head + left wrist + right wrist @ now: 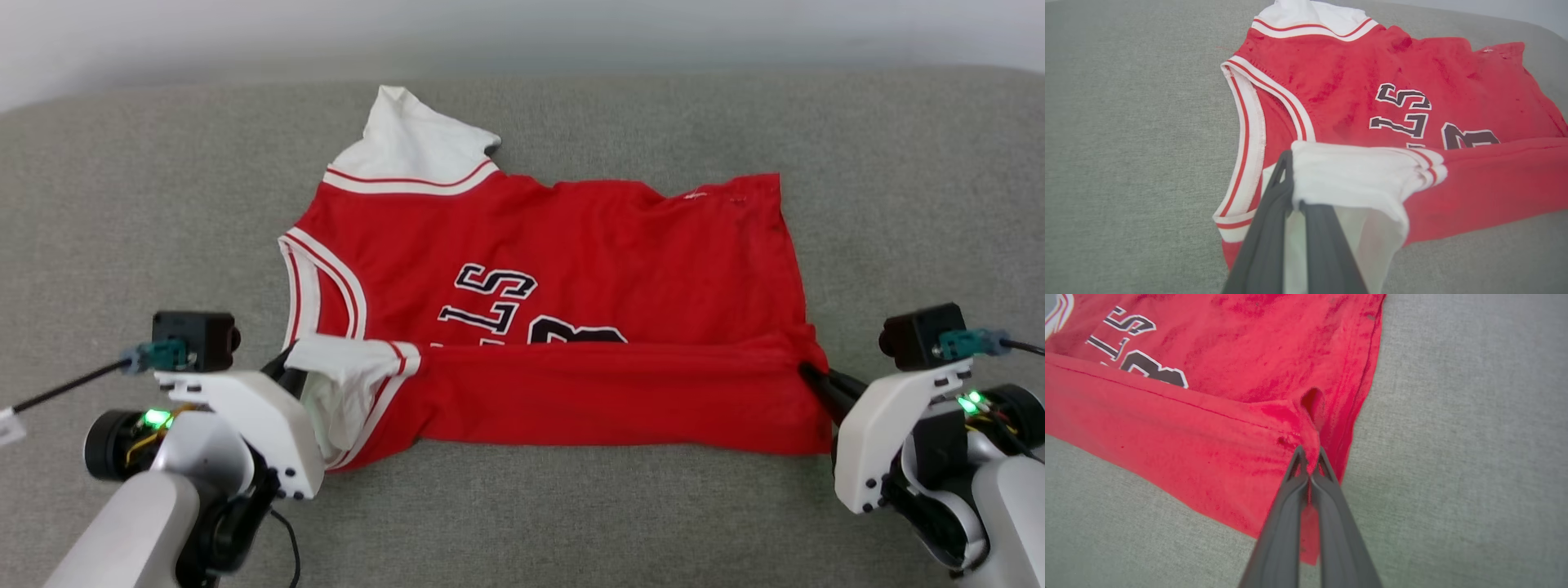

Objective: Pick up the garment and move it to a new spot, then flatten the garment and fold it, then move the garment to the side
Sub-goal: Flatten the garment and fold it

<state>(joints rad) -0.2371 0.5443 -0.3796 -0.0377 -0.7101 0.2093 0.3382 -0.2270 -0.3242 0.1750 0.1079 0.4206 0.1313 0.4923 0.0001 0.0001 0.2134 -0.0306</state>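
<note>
My left end effector (1289,183) pinches the garment (588,245) by its white sleeve (1347,171). My right end effector (1309,463) is clamped on the red hem corner. The shirt stretches between them on the grey cushion (122,204), its near edge folded over the lettering.

The garment (588,245) is bright red. Its sleeves (412,143) are white, with red and white stripes (408,181) along their edges and around the neck. The letters (494,282) and the number (584,333) on the garment are black with thin white outlines. The cloth surface (122,204) under the garment is plain grey. On both sides of the garment, the left gripper (1294,190) and the right gripper (1309,459) are dark grey, on white arms (873,425) with small green lights (155,418).
</note>
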